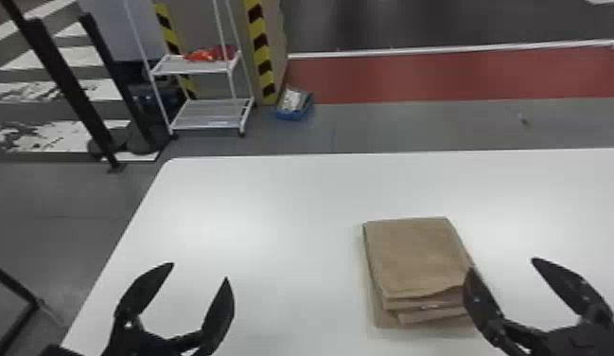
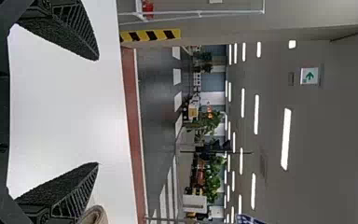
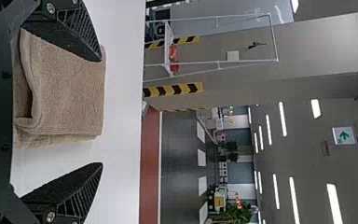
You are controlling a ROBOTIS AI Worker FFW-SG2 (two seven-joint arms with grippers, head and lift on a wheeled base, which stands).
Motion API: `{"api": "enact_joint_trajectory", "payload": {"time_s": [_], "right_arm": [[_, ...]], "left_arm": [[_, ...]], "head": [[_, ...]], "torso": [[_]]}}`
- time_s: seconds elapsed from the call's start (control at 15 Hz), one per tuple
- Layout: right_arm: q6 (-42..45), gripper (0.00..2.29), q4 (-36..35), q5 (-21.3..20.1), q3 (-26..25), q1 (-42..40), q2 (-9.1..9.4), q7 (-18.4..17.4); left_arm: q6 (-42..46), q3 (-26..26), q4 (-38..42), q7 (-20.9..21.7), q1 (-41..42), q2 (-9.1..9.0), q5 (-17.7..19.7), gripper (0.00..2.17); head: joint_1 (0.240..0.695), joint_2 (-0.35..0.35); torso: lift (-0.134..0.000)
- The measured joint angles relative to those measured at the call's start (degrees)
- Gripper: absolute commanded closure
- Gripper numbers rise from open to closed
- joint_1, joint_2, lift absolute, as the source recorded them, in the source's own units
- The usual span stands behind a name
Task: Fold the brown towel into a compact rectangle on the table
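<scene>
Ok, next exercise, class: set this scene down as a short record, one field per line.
Item: brown towel
Shape: folded, roughly rectangular, layers uneven at the near edge
Support: white table
Left end effector: open, left of the towel, holding nothing
Right end effector: open, one finger overlapping the towel's near right part in the head view; contact unclear
Background: white rack, blue bin on the floor

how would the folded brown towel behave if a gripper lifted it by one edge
The folded brown cloth towel would probably sag, its edges being soft and rounded. Its stacked layers look loose at the near side, so gripping only the top one might unfold it.
</scene>
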State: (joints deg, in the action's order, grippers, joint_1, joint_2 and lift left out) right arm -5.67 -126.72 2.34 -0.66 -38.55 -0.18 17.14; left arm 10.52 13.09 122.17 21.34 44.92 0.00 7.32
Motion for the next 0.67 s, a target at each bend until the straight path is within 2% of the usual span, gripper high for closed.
{"api": "enact_joint_trajectory", "payload": {"time_s": [0.67], "right_arm": [[-1.7,0.10,0.4,-0.1,0.4,-0.1,0.00,-0.1]], "left_arm": [[-1.8,0.4,0.8,0.9,0.4,0.00,0.4,0.07]], "head": [[0.695,0.161]], "torso": [[-0.124]]}}
